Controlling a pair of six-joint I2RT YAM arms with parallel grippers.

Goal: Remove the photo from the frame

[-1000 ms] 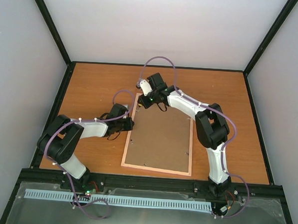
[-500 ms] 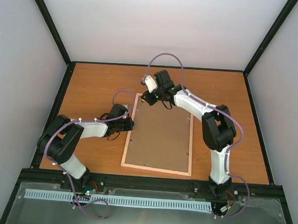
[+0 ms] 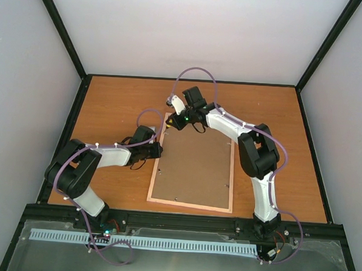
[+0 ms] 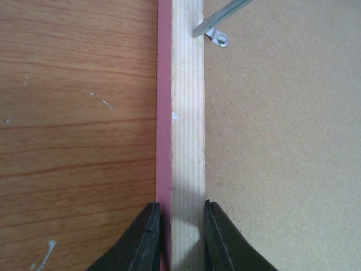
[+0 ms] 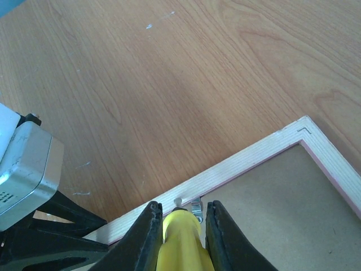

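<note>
The frame (image 3: 189, 204) lies face down, its brown backing board (image 3: 194, 166) up; the photo is hidden beneath. My left gripper (image 3: 158, 151) is shut on the frame's left rail, one finger on the pink outer edge and one on the board side (image 4: 180, 208). My right gripper (image 3: 172, 122) hovers at the far left corner, shut on a yellow-handled screwdriver (image 5: 180, 243). The screwdriver's tip rests by a small metal clip (image 5: 196, 206) on the pale wood rail (image 5: 254, 151). The clip (image 4: 220, 38) and the screwdriver's shaft (image 4: 223, 12) also show in the left wrist view.
More small metal clips sit along the frame's sides (image 3: 229, 186). Wooden tabletop (image 3: 116, 105) surrounds the frame, bounded by black rails and white walls. The left arm's wrist housing (image 5: 25, 164) sits close beside the right gripper.
The right wrist swung slightly toward the far right and came back to the frame's far left corner. The left gripper kept its hold on the rail.
</note>
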